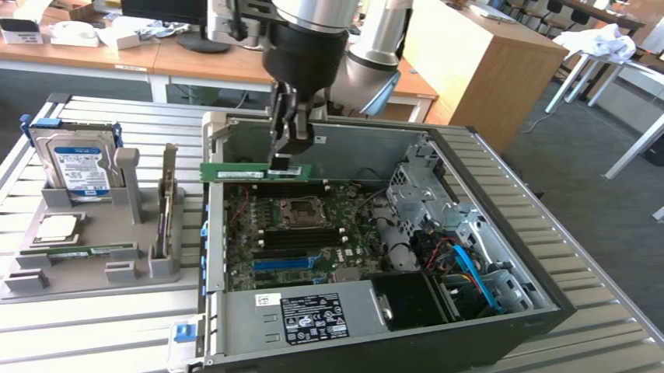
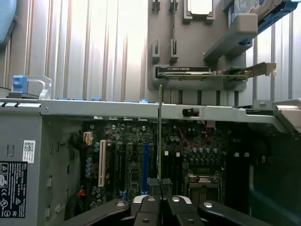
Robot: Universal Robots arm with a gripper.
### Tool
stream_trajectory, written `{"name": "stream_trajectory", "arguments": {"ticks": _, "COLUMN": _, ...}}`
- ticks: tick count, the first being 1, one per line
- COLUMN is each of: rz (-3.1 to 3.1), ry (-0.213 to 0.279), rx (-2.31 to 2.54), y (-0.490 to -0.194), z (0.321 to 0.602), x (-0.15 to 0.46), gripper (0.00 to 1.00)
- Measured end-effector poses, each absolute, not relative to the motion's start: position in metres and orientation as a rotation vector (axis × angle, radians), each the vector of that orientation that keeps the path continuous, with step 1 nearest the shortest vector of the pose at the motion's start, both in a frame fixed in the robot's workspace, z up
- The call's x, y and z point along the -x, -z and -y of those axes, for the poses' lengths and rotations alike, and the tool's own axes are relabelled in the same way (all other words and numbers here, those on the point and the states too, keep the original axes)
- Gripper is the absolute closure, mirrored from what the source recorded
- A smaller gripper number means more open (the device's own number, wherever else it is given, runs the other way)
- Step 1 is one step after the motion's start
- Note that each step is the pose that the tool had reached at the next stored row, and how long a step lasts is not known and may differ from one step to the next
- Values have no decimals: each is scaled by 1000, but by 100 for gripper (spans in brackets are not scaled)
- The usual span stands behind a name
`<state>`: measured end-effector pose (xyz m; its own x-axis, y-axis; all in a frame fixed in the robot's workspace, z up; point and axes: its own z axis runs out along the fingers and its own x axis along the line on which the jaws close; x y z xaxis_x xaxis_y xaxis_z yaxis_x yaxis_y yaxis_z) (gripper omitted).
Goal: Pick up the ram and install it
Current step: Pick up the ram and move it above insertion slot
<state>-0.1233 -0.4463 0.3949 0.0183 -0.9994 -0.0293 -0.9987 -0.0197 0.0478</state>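
Observation:
My gripper point(image 1: 288, 165) hangs over the open computer case point(image 1: 539, 311), shut on the ram point(image 1: 241, 172). The ram is a long green stick with a white label, held level and lengthwise above the motherboard point(image 1: 272, 256). It hovers high over the board, on the near side of the processor socket point(image 1: 301, 208), about above the dark memory slots point(image 1: 301, 237) beside the blue slot. In the wrist view the ram point(image 2: 160, 132) shows edge-on as a thin green line rising from my gripper point(image 2: 160, 200) over the board. A second green stick point(image 1: 99, 250) lies in the grey holder outside the case.
The grey holder point(image 1: 93, 276) on the exterior view's left carries a blue-labelled hard drive point(image 1: 78, 167), a square silver processor chip point(image 1: 57, 228) and an upright expansion card point(image 1: 166, 210). Drive cages and cables point(image 1: 456, 256) fill the case's right side; the power supply point(image 1: 311, 315) sits at its near end.

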Motion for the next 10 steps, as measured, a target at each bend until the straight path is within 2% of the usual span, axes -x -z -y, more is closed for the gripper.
{"name": "stream_trajectory", "arguments": {"ticks": 10, "rz": 2189, "ry": 86, "rx": -2231, "y": -395, "z": 447, "x": 102, "gripper": 89}}
